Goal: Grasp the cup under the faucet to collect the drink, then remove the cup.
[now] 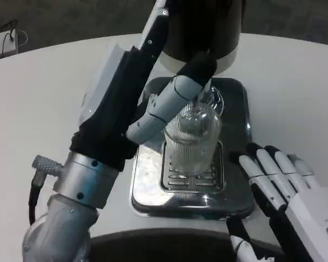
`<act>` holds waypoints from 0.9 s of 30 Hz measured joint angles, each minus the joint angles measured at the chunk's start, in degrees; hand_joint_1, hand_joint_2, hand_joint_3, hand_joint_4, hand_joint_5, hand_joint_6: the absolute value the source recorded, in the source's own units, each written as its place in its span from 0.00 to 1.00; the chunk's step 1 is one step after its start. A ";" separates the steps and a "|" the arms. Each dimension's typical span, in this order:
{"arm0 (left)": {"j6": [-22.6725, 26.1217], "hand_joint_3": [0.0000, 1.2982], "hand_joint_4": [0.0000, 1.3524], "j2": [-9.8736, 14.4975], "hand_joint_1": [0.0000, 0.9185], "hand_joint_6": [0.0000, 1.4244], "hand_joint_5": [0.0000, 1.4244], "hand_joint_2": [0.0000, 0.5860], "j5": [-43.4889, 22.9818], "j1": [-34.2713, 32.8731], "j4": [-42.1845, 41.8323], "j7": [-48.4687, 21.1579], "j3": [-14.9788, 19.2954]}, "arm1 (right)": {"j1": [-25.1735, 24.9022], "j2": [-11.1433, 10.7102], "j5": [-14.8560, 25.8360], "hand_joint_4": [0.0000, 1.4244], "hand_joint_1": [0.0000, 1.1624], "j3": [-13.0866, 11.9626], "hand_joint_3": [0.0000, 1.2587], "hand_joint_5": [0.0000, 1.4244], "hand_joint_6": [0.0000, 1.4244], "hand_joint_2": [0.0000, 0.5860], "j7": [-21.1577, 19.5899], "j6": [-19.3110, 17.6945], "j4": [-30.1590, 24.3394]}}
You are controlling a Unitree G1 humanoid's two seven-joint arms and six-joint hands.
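Note:
A clear ribbed glass cup (192, 139) stands upright on the grate of the drip tray (153, 174), directly under the faucet (208, 97) of a dark dispenser (208, 27). My left hand (126, 93) is raised beside the dispenser. One of its fingers (177, 87) stretches over the cup's rim, with its black tip against the faucet area. The other fingers reach up along the dispenser's left side. The hand holds nothing that I can see. My right hand (279, 185) is raised at the tray's right edge, fingers straight and apart, clear of the cup.
The chrome tray sits in the middle of a round white table (38, 98). The dispenser body looms over the back of the tray. A white power strip (3, 41) lies beyond the table at the far left.

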 measured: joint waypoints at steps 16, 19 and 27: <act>-0.41 0.00 0.00 -1.45 0.00 0.00 0.00 0.26 1.95 -2.26 7.39 -0.61 -3.31 | 0.17 0.05 0.47 0.00 0.14 -0.86 0.06 0.00 0.02 0.91 0.02 0.04 -0.09; -0.52 0.00 0.00 -1.40 0.00 0.00 0.00 0.26 2.10 -2.47 7.91 -1.10 -3.55 | 0.17 0.04 0.87 0.00 0.14 -1.22 0.06 0.00 0.02 0.91 0.02 0.12 -0.09; -0.81 0.00 0.00 -0.29 0.00 0.00 0.00 0.26 5.86 -2.73 8.23 -1.14 -5.06 | -0.52 0.14 0.92 0.00 0.14 -0.59 0.06 0.00 0.02 0.91 0.36 0.21 -0.09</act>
